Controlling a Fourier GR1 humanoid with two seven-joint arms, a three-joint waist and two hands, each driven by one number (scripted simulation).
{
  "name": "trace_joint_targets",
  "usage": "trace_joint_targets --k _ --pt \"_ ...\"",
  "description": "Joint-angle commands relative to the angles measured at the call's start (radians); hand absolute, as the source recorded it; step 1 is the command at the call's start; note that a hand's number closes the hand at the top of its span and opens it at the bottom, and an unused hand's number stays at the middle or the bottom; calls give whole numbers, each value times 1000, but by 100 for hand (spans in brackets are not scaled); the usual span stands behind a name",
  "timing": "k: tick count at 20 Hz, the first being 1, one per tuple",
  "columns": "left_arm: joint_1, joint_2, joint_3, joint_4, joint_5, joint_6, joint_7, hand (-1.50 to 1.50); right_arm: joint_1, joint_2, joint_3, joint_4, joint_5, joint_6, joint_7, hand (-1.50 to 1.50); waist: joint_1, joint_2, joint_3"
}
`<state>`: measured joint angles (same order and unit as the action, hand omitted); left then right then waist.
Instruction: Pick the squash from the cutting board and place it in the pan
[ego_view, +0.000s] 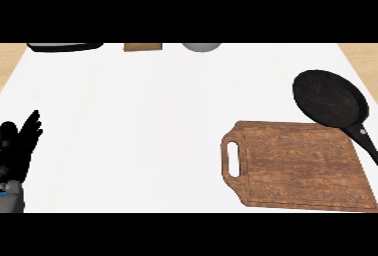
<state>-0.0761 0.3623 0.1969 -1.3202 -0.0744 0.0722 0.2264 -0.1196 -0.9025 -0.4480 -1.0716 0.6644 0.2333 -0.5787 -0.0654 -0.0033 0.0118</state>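
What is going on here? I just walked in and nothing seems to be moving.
Nothing is being handled at this moment. The robot's left hand rests open at the left edge, fingers up; the right hand is out of view. A wooden cutting board lies at the right of the white counter with nothing on it, and no squash shows anywhere. The black pan sits just beyond the board, its handle reaching over the board's right corner, and it looks empty too.

Counter (148, 125) middle and left wide open; cutting board (299, 165) and pan (330, 99) crowd right edge; small items line far edge.
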Motion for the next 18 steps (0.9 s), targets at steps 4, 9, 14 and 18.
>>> trace_joint_targets --k 4,9,14,18 --pt "-63 12 -15 11 7 -39 18 0 -51 -150 -174 358 -139 34 -368 150 73 15 -5" --pt "-46 -36 -68 -21 -36 -14 15 0 -231 -153 -105 556 -98 20 -359 150 107 14 -7" --pt "-74 9 -38 7 -8 -66 15 0 -393 -104 -49 632 -81 55 -248 150 122 15 -8" --pt "-102 -32 -65 10 -52 -9 29 0 -479 -46 -22 718 -63 43 -239 150 117 17 -8"
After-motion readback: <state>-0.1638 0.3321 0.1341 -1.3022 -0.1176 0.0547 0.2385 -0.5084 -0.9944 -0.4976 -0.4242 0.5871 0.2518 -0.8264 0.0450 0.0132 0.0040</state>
